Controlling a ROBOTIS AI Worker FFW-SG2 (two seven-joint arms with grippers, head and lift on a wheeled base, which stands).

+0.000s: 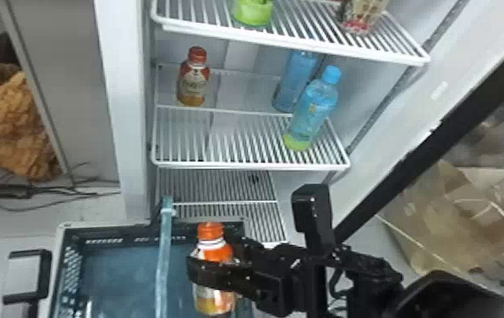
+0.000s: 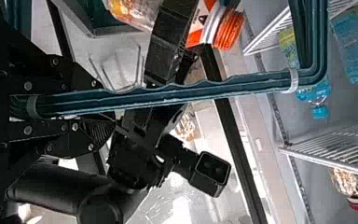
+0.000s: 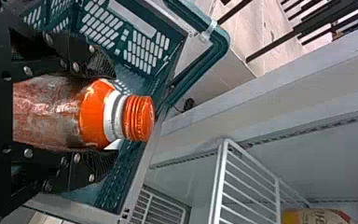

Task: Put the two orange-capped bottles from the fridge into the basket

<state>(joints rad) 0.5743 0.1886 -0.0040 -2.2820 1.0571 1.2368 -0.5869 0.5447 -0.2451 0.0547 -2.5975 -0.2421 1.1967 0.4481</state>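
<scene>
My right gripper (image 1: 209,259) is shut around the middle of an upright orange-capped bottle (image 1: 215,302), in front of the basket's (image 1: 62,262) right part; its height above the basket is unclear. In the right wrist view, that gripper (image 3: 112,115) has one finger on each side of the bottle (image 3: 95,112), cap free. The second orange-capped bottle (image 1: 193,84) stands at the left on the fridge's middle shelf. In the left wrist view, my left gripper (image 2: 100,106) is shut on the basket's teal handle (image 2: 182,94); the held bottle (image 2: 230,28) shows beyond it.
Two blue bottles (image 1: 312,112) stand at the middle shelf's right. A green container (image 1: 253,12) and a patterned package (image 1: 359,21) sit above. The shelf's front edge (image 1: 247,165) rises behind the basket, and the open fridge door (image 1: 422,152) slants along the right.
</scene>
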